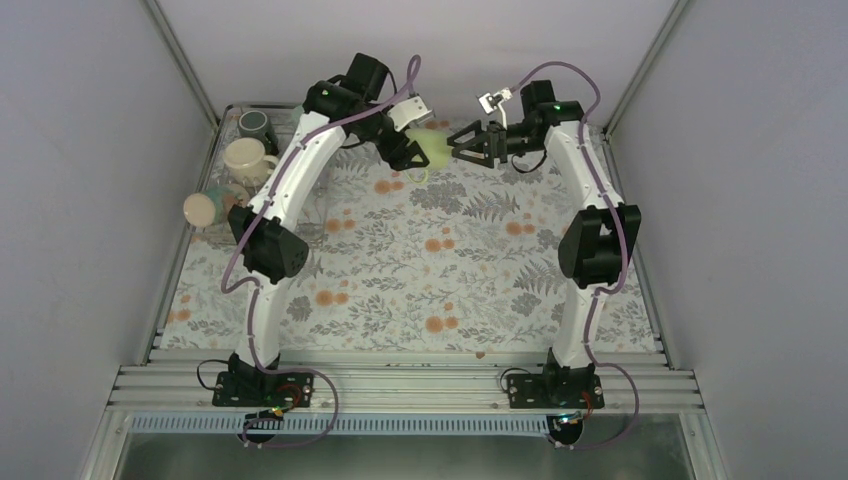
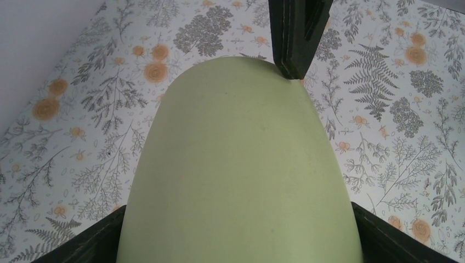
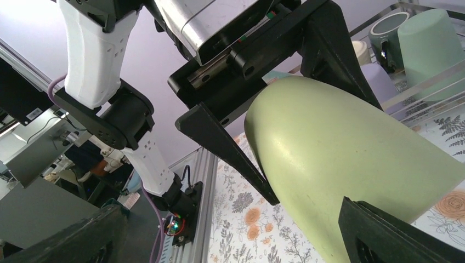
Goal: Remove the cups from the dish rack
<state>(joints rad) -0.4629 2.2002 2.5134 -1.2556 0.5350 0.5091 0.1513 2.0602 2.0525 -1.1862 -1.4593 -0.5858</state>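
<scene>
My left gripper (image 1: 418, 150) is shut on the pale yellow-green cup (image 1: 434, 150) and holds it on its side above the mat at the far middle. The cup fills the left wrist view (image 2: 236, 164), with my left fingers (image 2: 82, 244) at its sides. My right gripper (image 1: 464, 142) is open right beside the cup. In the right wrist view the cup (image 3: 351, 159) lies against one of the right fingers (image 3: 395, 235); the other stands far off. The dish rack (image 1: 222, 140) at the far left holds a dark green-black mug (image 1: 257, 126), a cream-yellow mug (image 1: 247, 158) and a beige patterned mug (image 1: 205, 208).
In the right wrist view a mint-green tumbler (image 3: 430, 49), a lilac tumbler (image 3: 378, 76) and the dark mug (image 3: 386, 33) stand behind the rack's wire (image 3: 427, 74). A floral mat (image 1: 430, 260) covers the table. Grey walls close in both sides.
</scene>
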